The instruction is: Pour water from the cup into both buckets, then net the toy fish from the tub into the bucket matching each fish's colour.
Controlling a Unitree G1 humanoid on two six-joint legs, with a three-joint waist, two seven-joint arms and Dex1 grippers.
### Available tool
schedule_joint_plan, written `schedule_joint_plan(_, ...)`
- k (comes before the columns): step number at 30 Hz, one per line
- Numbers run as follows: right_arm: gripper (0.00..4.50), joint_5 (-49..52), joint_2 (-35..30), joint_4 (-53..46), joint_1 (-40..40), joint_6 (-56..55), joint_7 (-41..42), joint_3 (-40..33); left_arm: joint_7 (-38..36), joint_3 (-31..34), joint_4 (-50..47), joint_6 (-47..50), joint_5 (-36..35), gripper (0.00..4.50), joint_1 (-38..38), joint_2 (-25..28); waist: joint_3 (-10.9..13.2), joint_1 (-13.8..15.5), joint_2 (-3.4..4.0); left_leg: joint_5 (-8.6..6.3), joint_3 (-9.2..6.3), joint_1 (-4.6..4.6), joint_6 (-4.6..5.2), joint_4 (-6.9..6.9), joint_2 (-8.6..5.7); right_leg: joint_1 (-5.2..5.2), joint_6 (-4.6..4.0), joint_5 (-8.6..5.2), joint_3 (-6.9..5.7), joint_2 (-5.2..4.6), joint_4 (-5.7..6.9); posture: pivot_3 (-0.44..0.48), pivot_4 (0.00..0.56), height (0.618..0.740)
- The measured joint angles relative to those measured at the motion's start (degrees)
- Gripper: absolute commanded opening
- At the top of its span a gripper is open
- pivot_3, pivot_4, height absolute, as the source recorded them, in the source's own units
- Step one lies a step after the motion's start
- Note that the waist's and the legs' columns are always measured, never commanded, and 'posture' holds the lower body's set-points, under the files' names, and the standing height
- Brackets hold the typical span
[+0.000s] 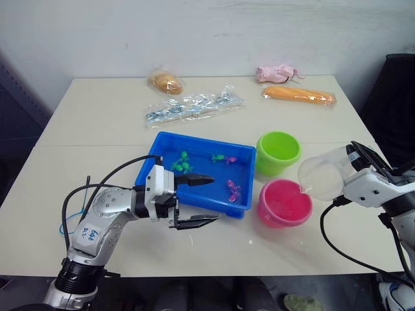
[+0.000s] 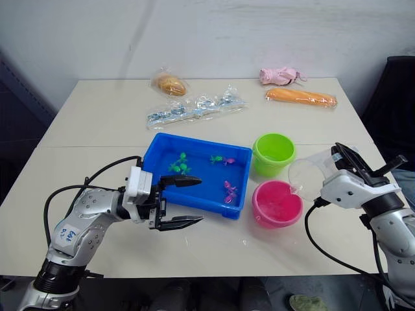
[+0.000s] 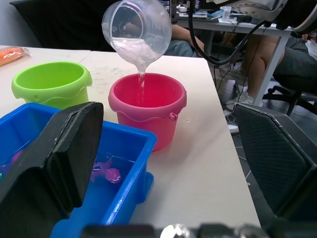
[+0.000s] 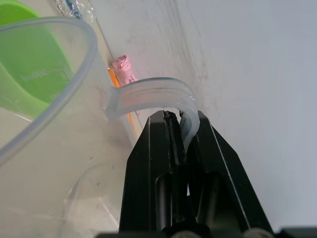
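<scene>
Pouring stage. The right tool (image 4: 181,129) is pinching the curved handle of the cup (image 1: 322,173), its two fingers closed tight on that handle, and is tipping the cup so that a thin stream of water is falling from the pour lip into the pink bucket (image 1: 284,203). The green bucket (image 1: 277,152) is standing just beside the pink one, on its far side, and appears not to be receiving any water at this moment. The left tool (image 1: 198,201) is hanging wide open and empty, one finger over the near rim of the blue tub (image 1: 150,161) and the other over the bare surface (image 1: 97,116) in front of it. Green and pink toy fish (image 1: 183,163) are lying inside the tub.

Risks, as judged from this arrangement: the cup is being carried by its handle alone, so it could swing or slip in the pinch and send the stream over the bucket rim onto the surface. Tilting too quickly could empty the cup here and leave nothing for the green bucket. The cup lip is hovering close over the pink rim; a drop in height could knock the light bucket over. The open left tool, so close to the tub, could nudge it and slop its contents.
</scene>
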Motion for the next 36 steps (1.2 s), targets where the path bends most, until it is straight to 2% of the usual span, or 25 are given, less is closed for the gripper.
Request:
schedule_joint_plan(6,0.13,0.29,0.01,0.11,-0.16,-0.07,0.00,0.00,-0.01,0.00,0.33,-0.12,0.02,4.50,0.00,-0.17,0.00,0.00,0.00,0.00,0.00,0.00,0.00,0.00,0.00,0.00,0.00,0.00,0.00,0.00,0.01,0.000,0.150,0.740)
schedule_joint_plan(15,0.13,12.76,2.67,0.88,0.89,5.28,3.46,-0.29,-0.16,0.02,1.90,-0.36,0.03,4.50,-0.04,-0.01,0.00,0.01,0.00,0.01,-0.01,0.00,0.01,0.01,0.02,0.01,0.00,0.00,0.00,0.01,0.03,0.000,0.150,0.740)
schedule_joint_plan(21,0.13,26.93,9.94,-3.14,-2.07,22.14,1.14,-5.68,-0.64,0.03,3.96,-0.82,0.58,4.50,-1.60,0.04,0.00,0.02,0.00,0.00,-0.03,0.00,0.02,0.04,0.03,0.02,0.00,0.00,0.00,-0.01,0.09,0.000,0.150,0.740)
schedule_joint_plan(24,0.13,33.56,10.07,-4.34,-5.71,30.91,-0.69,-9.00,-0.25,0.22,4.38,-0.76,0.62,4.50,-2.16,-0.27,0.00,-0.06,0.00,0.00,-0.03,-0.01,0.02,0.01,0.06,0.01,0.00,0.00,-0.01,0.00,0.08,0.000,0.150,0.740)
schedule_joint_plan(29,0.13,38.56,7.04,-2.52,-12.86,41.23,-1.51,-8.18,3.14,3.55,4.39,0.68,-1.44,4.50,-3.95,-2.44,0.00,-0.18,0.00,-0.01,0.00,0.00,0.03,0.02,0.06,0.00,0.00,0.00,0.01,-0.01,0.11,0.000,0.150,0.740)
schedule_joint_plan(36,0.13,32.55,-1.72,7.96,-22.22,46.98,-2.31,0.70,7.51,6.06,3.99,3.67,-3.84,4.50,-4.73,-4.17,0.00,0.09,-0.01,0.01,-0.02,-0.13,0.07,0.04,0.01,-0.10,0.00,0.00,-0.03,-0.02,0.08,0.000,0.150,0.740)
